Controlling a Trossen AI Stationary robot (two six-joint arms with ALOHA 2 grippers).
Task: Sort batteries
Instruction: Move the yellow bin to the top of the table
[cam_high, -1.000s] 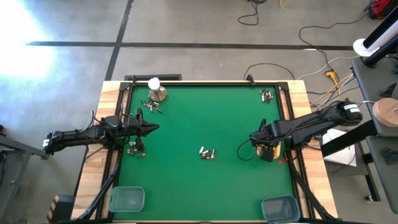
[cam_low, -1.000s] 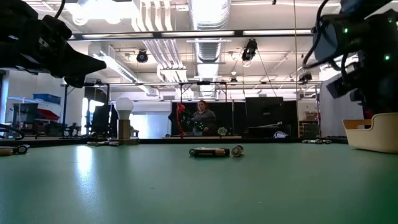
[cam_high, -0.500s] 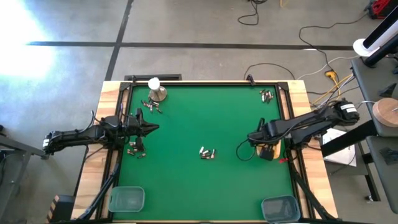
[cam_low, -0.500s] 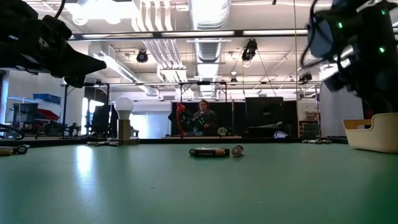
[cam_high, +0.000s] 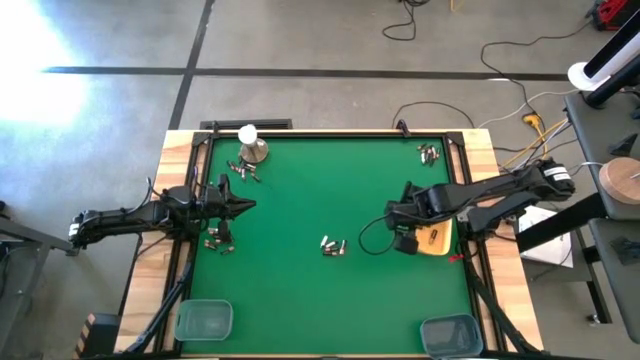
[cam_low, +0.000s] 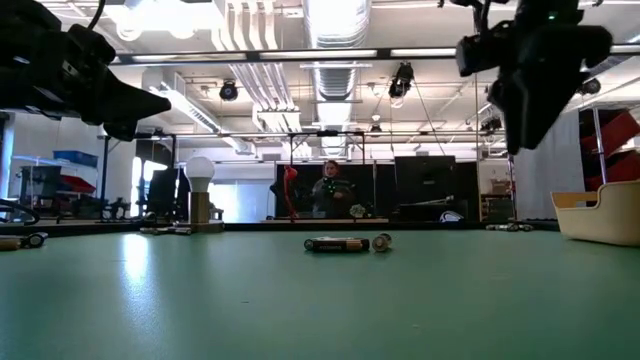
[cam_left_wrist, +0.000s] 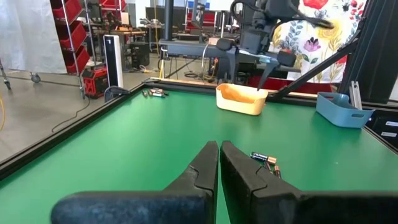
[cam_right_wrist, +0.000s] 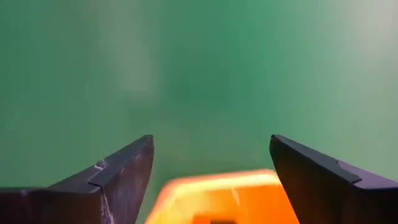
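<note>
The batteries lie in several small clusters on the green mat: one at the centre (cam_high: 333, 245) (cam_low: 340, 243), one below my left gripper (cam_high: 218, 240), one by the metal dome (cam_high: 245, 172), and one at the far right corner (cam_high: 430, 153). My left gripper (cam_high: 243, 207) (cam_left_wrist: 219, 155) hovers shut near the table's left edge. My right gripper (cam_high: 402, 232) (cam_right_wrist: 210, 140) is open and points down above the mat, just left of the yellow-orange tray (cam_high: 434, 241) (cam_right_wrist: 217, 190), holding nothing.
A metal dome with a white ball (cam_high: 250, 145) (cam_low: 200, 190) stands near the far left corner. Two bluish plastic trays sit at the near edge (cam_high: 205, 320) (cam_high: 450, 335). A cable loop (cam_high: 372, 240) hangs by the right wrist. A person (cam_low: 327, 190) stands far behind the table.
My right gripper has moved from above the yellow-orange tray toward the table's left, out over the mat toward the central batteries, keeping above the table. The left arm and the batteries have kept still.
</note>
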